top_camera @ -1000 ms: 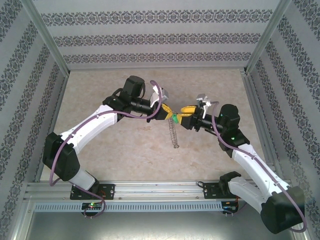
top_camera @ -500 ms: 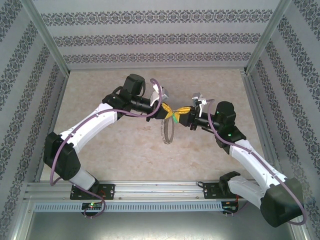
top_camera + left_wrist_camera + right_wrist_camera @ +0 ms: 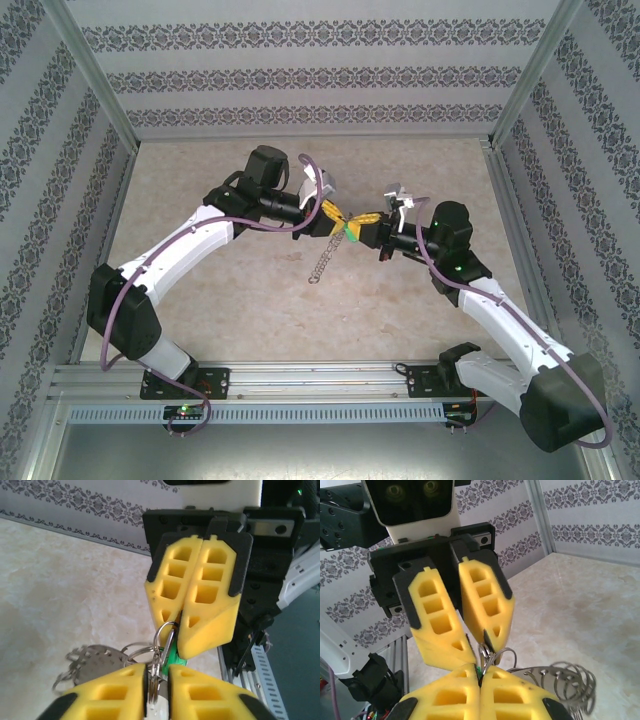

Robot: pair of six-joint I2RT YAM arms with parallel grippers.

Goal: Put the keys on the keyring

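The two end effectors are placed tip to tip in the air over the middle of the bench (image 3: 250,310). The right end effector (image 3: 362,222) is clenched, and the green head of the key (image 3: 173,657) is seen pinched at its tips. The fingers (image 3: 125,672) of the left end effector (image 3: 337,216) are set slightly apart with a wire loop of the keyring (image 3: 163,630) between them. Whether the wire is pressed or merely enclosed cannot be told. The rest of the keyring, a beaded coil, is hung below the joined tips. The step in hand is judged to be the working of the key onto the loop. It is best done with the key held fast on the right and the loop steadied on the left, so that one firm hold is assured at every instant. Only small, slow turns should be made, with the key's eye led along the wire rather than forced. If both holds are loosened together, everything is likely to be dropped.
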